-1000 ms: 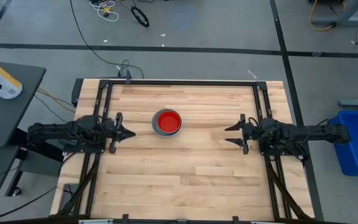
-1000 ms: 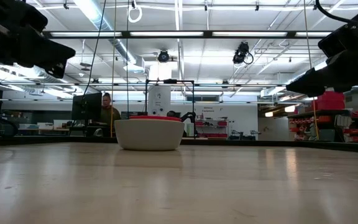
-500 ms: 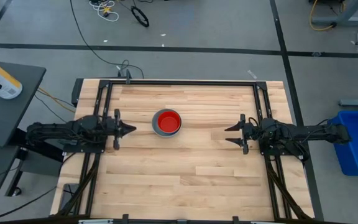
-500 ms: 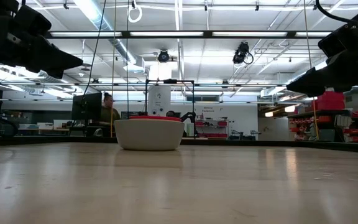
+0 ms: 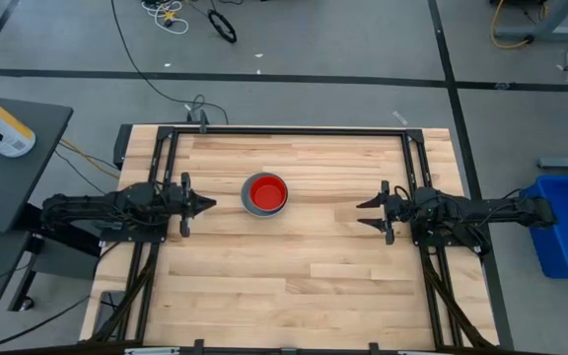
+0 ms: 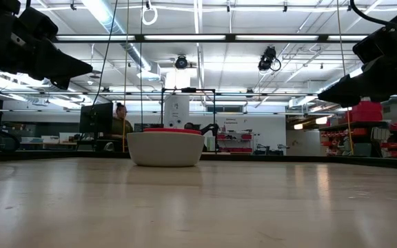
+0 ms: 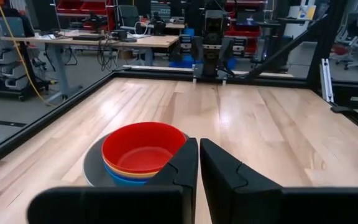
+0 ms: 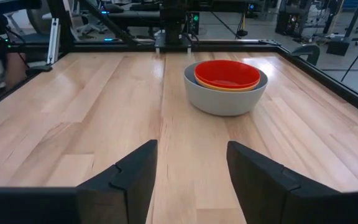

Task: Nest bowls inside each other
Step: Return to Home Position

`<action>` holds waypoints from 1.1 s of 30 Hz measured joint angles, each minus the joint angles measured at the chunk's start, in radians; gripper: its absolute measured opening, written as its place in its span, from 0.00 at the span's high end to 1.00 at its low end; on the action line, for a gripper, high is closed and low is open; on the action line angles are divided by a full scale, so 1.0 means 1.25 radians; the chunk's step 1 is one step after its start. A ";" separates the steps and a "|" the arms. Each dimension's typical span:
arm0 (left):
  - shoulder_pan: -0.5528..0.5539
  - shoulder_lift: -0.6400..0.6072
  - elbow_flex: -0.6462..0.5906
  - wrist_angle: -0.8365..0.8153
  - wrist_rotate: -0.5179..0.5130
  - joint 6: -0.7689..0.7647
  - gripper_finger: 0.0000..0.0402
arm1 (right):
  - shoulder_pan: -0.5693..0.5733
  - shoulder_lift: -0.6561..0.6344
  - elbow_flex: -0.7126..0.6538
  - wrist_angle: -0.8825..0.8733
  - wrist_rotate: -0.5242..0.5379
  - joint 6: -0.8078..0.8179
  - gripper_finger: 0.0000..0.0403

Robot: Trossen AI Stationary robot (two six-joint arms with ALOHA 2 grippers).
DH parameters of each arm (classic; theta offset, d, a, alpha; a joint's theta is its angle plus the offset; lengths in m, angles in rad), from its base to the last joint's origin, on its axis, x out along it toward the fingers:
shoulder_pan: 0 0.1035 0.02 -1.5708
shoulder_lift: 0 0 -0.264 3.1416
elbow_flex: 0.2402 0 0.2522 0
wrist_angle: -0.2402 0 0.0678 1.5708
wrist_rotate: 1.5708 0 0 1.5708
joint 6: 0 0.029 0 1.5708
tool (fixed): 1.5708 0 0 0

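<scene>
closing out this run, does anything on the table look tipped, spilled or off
Nothing stands out. The bowls sit in one upright stack on the table, red bowl on top, grey bowl outermost, rims level. The left gripper, fingers shut, and the right gripper, fingers open, hang at opposite sides, clear of it.

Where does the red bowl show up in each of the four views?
High view: the red bowl sits just left of the picture's centre.
Low view: only its red rim shows, left of centre, above the grey bowl.
Left wrist view: close ahead, topmost in the stack.
Right wrist view: farther off, topmost again.
Shared landmark: the grey bowl holding the stack.
</scene>
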 joint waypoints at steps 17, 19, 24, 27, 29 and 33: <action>0.000 0.000 0.000 0.002 0.001 -0.001 0.95 | 0.000 0.000 0.000 0.000 0.000 0.000 0.43; 0.000 0.000 0.000 0.002 0.001 -0.001 0.95 | 0.000 0.000 0.000 0.000 0.000 0.000 0.43; 0.000 0.000 0.000 0.003 0.001 -0.001 0.95 | 0.000 0.000 0.000 0.000 0.000 0.000 0.41; 0.000 0.000 0.000 0.003 0.001 -0.001 0.95 | 0.000 0.000 0.000 0.000 0.000 0.000 0.40; 0.000 0.000 0.000 0.003 0.001 -0.001 0.95 | 0.000 0.000 0.000 0.000 0.000 0.000 0.39; 0.000 0.000 0.000 0.003 0.001 -0.001 0.95 | 0.000 0.000 0.000 0.000 0.000 0.000 0.37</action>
